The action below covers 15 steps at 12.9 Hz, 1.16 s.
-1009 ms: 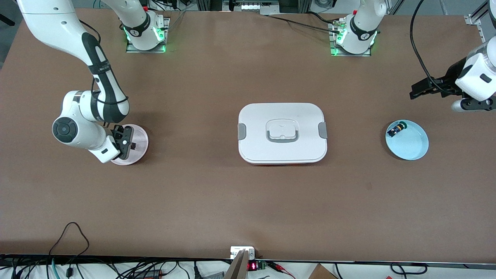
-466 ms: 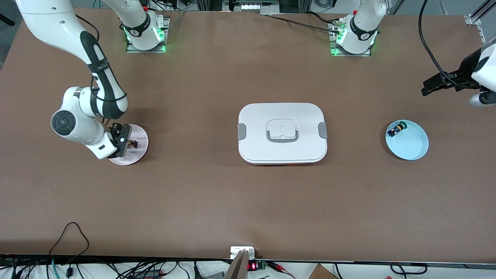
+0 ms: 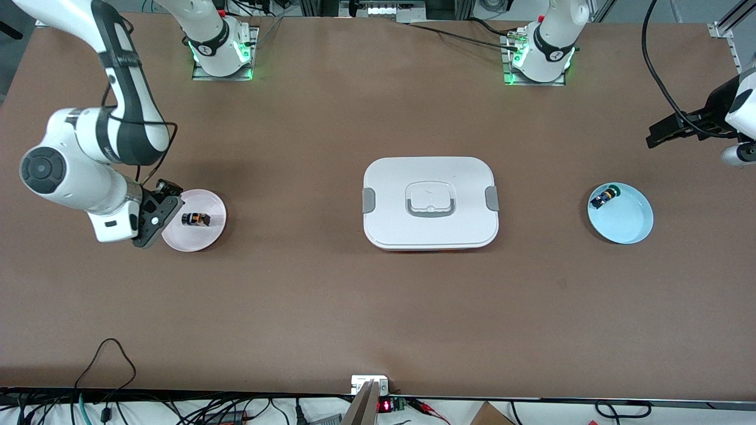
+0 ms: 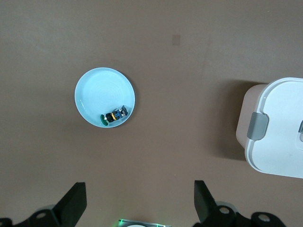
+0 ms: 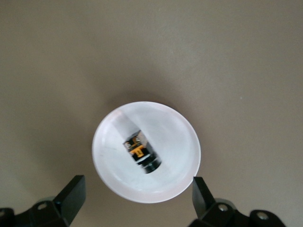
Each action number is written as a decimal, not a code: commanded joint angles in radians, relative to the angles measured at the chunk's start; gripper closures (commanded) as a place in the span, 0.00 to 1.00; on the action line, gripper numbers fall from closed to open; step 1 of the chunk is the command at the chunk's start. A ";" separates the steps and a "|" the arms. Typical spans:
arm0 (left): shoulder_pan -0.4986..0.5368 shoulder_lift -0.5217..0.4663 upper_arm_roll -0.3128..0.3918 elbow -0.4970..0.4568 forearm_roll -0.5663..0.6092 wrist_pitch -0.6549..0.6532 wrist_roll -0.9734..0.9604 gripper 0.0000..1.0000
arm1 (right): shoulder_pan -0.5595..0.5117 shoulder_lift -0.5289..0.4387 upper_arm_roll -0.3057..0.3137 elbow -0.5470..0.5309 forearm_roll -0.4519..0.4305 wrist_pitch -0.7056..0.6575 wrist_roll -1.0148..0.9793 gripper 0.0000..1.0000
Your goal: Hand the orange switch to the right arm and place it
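The tiny black switch with an orange-yellow part point(image 3: 195, 219) point(image 5: 142, 154) lies loose in the small round pink dish point(image 3: 208, 236) point(image 5: 113, 175) at the right arm's end of the table. The right arm's black gripper point(image 3: 155, 213) point(image 5: 135, 198) hangs over the dish's edge, fingers spread wide and clear of the switch. The left arm's black gripper point(image 3: 673, 127) point(image 4: 139, 205) waits with fingers apart, above the table near the light blue round dish point(image 3: 632, 227) point(image 4: 92, 94).

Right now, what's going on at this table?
The orange switch lies on the pink plate at the right arm's end of the table. The right gripper hangs open beside that plate and holds nothing. The left gripper is open and empty, up near the blue plate, which holds a small green-capped part. A closed white box sits mid-table.
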 commanded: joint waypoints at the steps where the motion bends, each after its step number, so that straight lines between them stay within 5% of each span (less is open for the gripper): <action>1: 0.011 0.028 -0.004 0.057 0.016 -0.028 -0.002 0.00 | 0.037 -0.043 0.002 0.061 0.087 -0.180 0.386 0.00; 4: 0.012 0.037 -0.005 0.063 0.016 -0.030 0.003 0.00 | 0.083 -0.080 0.000 0.171 0.082 -0.354 0.666 0.00; 11: 0.021 0.040 -0.002 0.065 -0.005 -0.033 0.004 0.00 | 0.057 -0.146 -0.124 0.329 0.007 -0.517 0.768 0.00; 15: 0.028 0.040 -0.001 0.065 -0.010 -0.033 0.020 0.00 | 0.087 -0.207 -0.118 0.264 -0.081 -0.515 0.785 0.00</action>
